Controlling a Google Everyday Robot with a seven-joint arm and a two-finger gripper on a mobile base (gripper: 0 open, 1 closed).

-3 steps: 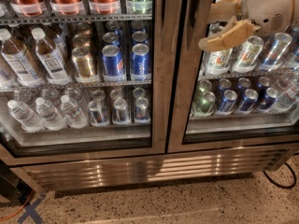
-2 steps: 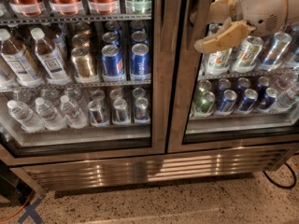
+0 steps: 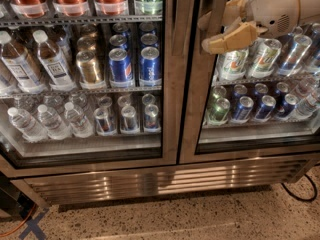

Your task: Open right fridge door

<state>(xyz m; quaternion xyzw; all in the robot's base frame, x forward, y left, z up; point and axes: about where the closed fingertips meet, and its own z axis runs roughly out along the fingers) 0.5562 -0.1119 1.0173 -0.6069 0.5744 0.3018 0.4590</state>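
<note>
The right fridge door is a glass pane in a brushed steel frame and it stands shut. Green-and-white cans and blue cans show behind its glass. My gripper hangs at the upper right on a white arm, in front of this door. It is open, and its tan fingers point left and reach the door's left upright, near the seam with the other door. I cannot tell whether they touch the frame.
The twin left door is shut, with water bottles and cans behind it. A steel grille runs along the base. A black cable lies on the speckled floor at the right, an orange cable at the left.
My gripper has moved slightly left in front of the right door, its fingers still at the door's left upright. A second finger still shows above the first.
</note>
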